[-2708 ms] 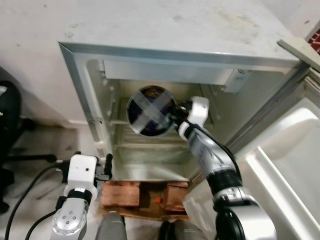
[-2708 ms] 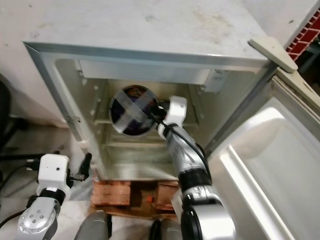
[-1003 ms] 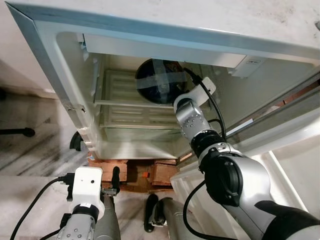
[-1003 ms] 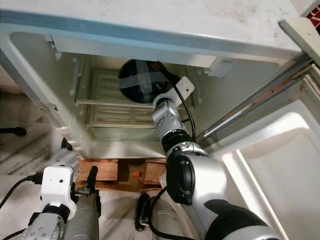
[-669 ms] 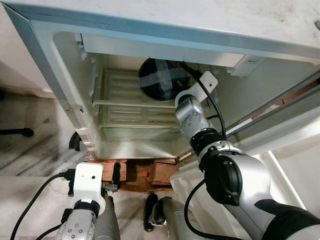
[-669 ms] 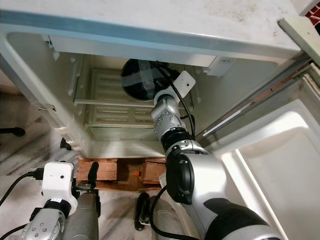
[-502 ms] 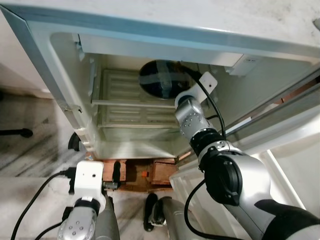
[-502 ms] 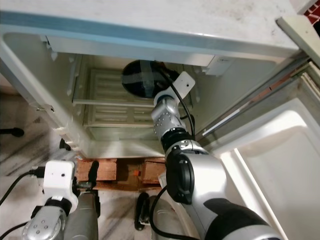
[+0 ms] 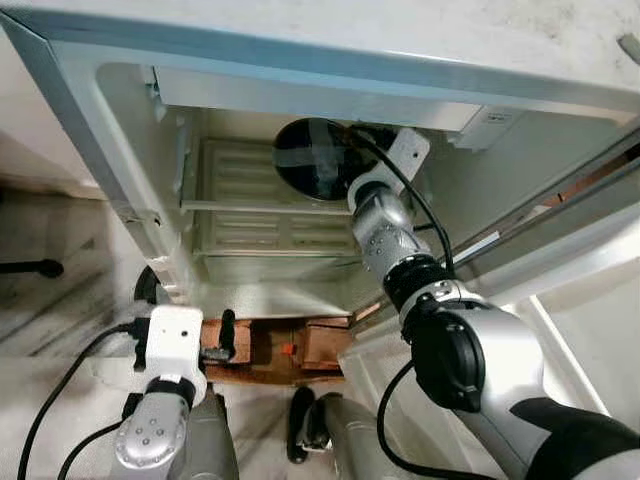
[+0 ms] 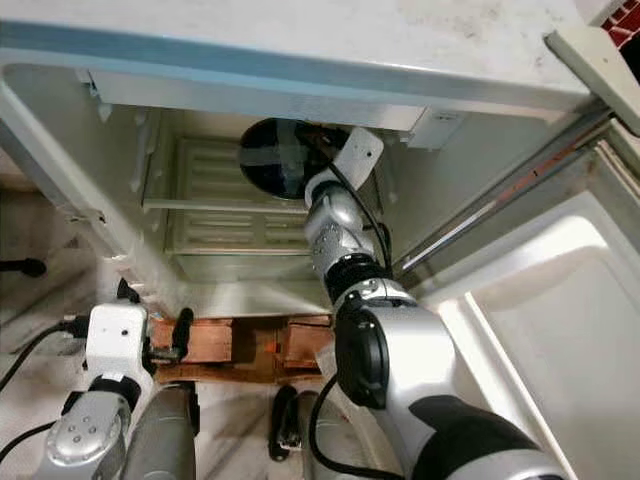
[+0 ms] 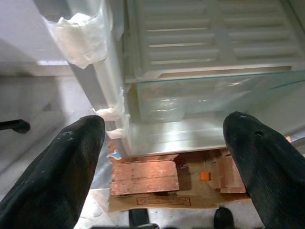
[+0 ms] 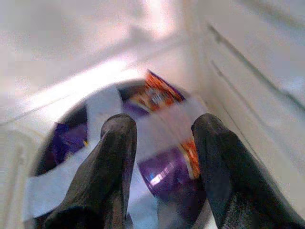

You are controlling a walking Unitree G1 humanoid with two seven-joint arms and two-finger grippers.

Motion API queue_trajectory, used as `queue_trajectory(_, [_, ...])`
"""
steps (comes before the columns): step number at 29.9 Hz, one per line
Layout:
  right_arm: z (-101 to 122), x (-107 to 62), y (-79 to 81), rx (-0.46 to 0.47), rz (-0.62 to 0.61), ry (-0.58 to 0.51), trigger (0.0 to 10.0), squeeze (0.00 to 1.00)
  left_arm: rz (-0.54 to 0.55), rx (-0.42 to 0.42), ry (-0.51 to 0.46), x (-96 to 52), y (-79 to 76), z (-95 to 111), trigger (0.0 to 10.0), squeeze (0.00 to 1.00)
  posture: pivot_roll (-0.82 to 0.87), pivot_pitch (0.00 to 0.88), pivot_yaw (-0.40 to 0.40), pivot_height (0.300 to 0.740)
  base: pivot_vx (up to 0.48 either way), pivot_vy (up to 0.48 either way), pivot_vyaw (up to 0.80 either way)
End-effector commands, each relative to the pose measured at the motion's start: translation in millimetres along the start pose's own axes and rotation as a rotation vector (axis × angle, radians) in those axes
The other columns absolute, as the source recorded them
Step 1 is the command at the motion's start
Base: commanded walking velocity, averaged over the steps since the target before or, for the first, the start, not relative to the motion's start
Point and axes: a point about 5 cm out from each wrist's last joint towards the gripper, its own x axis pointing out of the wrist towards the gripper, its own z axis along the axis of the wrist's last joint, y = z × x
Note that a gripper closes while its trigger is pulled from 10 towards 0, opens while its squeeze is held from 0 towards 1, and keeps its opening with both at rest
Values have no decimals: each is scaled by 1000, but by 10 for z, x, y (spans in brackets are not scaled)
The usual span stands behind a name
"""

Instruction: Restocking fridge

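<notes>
the round dark bowl sealed with crossed grey tape [image 9: 318,158] sits on the upper glass shelf [image 9: 262,207] of the open white fridge [image 9: 120,150]. the right gripper [image 12: 164,143] hovers over it, fingers apart and not gripping — best withdrawn straight back, without nudging the bowl. the left gripper [image 11: 164,143] hangs low, spread wide, empty.

A round, dark container [image 9: 318,158] crossed with grey tape strips sits on the fridge's [image 9: 300,60] upper shelf, far inside. Purple and orange packets show through its top.
</notes>
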Motion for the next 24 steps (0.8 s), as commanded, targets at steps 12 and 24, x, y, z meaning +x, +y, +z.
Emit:
queue_trajectory(12, [-208, -123, 110, -21, 416, 61, 10000, 1000, -26, 4, -9, 114, -30, -10, 10000, 0, 347, 177, -206, 740, 0, 0, 0])
queue_trajectory(24, [-598, -343, 614, -44, 666, 198, 10000, 1000, -11, 7, -9, 86, -12, -25, 10000, 0, 358, 197, -217, 740, 0, 0, 0])
